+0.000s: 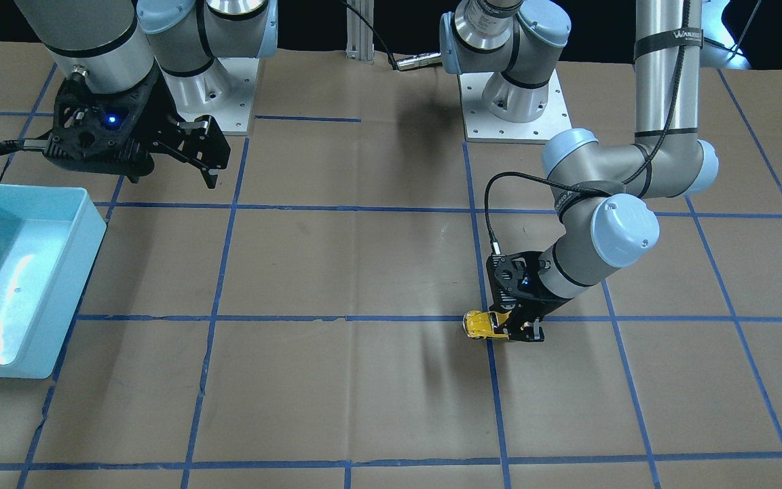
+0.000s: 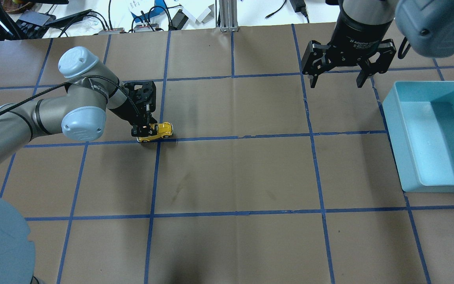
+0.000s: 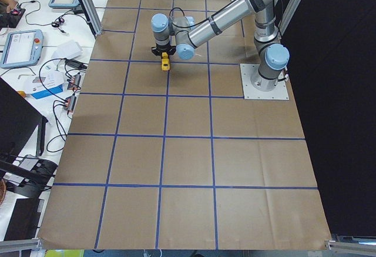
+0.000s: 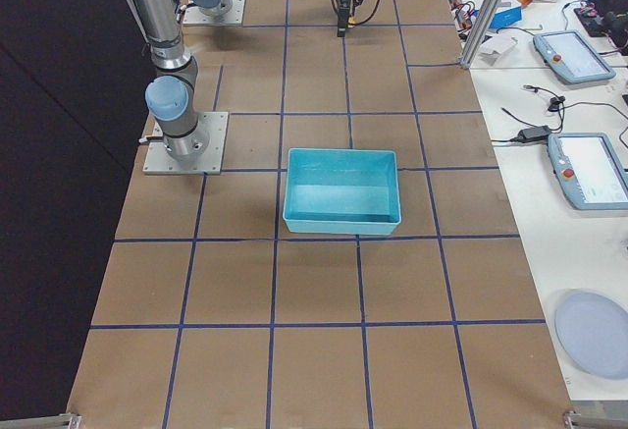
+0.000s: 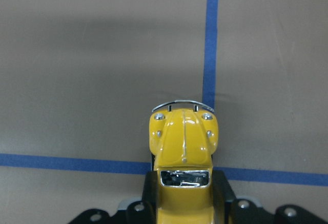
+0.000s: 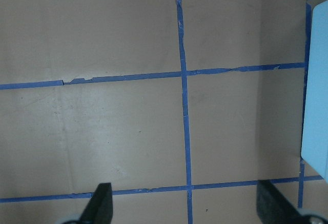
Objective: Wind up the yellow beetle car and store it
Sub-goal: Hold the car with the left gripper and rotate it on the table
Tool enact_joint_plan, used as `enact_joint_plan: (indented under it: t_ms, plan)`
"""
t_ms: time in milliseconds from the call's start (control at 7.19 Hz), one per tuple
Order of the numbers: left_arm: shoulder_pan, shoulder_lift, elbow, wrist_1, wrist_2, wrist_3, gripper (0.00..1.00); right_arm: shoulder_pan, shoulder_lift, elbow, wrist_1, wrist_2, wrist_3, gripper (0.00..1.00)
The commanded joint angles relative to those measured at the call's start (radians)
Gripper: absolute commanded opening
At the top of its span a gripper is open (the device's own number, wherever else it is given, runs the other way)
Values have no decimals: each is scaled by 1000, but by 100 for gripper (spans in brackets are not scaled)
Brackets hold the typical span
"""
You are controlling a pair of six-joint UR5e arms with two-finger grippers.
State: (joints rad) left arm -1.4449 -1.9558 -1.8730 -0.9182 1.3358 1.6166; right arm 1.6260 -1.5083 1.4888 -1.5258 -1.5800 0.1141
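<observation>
From overhead, the left gripper (image 2: 145, 132) meets the car (image 2: 160, 130), which is held above a tape (image 2: 195, 138) crossing, well apart from the bin (image 2: 432, 92). The left wrist view shows the fingers (image 5: 221, 188) pinching the car's rear flanks. The right gripper (image 2: 336, 83) hangs spread near the bin, and its wrist view shows nothing between the fingers.
</observation>
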Motion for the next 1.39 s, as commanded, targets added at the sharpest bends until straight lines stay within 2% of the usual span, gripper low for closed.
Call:
enact_joint_plan:
  t_ms: [0, 1253]
  plan:
    - [40, 2, -2, -16, -3, 57, 22, 0, 0, -1, 1, 0, -1, 100]
    - [90, 2, -5, -30, -4, 108, 22, 2, 0, 2, 3, -2, 1, 100]
